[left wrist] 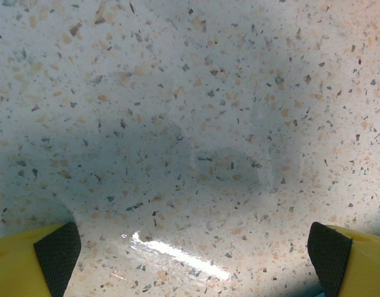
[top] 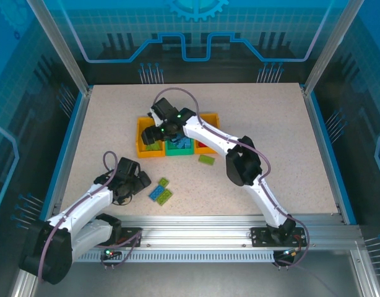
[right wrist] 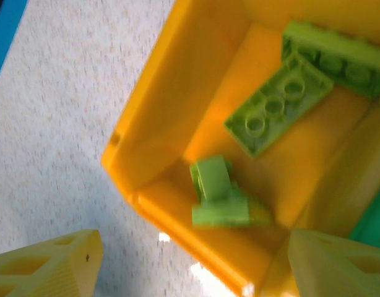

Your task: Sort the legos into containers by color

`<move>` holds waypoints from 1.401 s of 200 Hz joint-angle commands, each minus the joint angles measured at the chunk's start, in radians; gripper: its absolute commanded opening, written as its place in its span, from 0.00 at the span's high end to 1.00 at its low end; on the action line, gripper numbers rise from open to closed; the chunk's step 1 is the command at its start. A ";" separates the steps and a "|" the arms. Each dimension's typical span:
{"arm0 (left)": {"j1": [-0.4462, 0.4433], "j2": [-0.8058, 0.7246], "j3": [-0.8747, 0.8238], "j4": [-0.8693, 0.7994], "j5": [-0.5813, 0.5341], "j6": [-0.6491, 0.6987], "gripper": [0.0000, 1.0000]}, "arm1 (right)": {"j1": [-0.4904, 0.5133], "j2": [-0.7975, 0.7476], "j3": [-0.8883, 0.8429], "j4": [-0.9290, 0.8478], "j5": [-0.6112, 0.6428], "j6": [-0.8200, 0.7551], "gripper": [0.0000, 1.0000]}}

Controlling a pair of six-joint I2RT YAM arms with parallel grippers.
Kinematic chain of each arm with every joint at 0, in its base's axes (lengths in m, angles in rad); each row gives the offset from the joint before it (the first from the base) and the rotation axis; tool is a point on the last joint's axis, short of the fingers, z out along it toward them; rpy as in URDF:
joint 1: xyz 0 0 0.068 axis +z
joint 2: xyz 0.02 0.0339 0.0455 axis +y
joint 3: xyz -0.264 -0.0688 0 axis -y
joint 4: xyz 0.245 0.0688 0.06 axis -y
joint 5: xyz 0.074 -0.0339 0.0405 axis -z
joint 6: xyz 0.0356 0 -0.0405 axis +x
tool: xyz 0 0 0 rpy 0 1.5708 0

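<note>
My right claw (right wrist: 190, 263) spread, gripping nothing, over yellow bin (right wrist: 171, 93). Lime brick (right wrist: 218, 195) directly below, blurred, beside green bricks (right wrist: 276, 108), greens together. Left claw (left wrist: 193, 247) wide, empty, over bare table (left wrist: 190, 93).

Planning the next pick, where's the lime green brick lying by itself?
In the top view, the lime green brick lies on the orange bin's near side, left of the right arm's elbow.

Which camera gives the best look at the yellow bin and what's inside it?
The right wrist view: the yellow bin is close up, with lime green bricks plain inside. The top external view shows it small, at the left end of the row, partly covered by the right arm.
</note>
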 commanded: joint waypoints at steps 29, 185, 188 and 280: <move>-0.009 -0.008 -0.040 0.033 0.075 -0.026 0.01 | 0.075 -0.321 -0.431 0.034 0.081 -0.071 0.23; -0.273 0.121 -0.015 0.148 0.137 -0.213 0.01 | 0.008 -0.561 -0.837 0.137 0.141 0.016 0.22; -0.277 0.121 -0.012 0.144 0.136 -0.217 0.01 | 0.008 -0.562 -0.840 0.137 0.142 0.017 0.22; -0.361 0.202 0.055 0.167 0.124 -0.243 0.01 | -0.037 -0.610 -0.899 0.156 0.151 0.029 0.22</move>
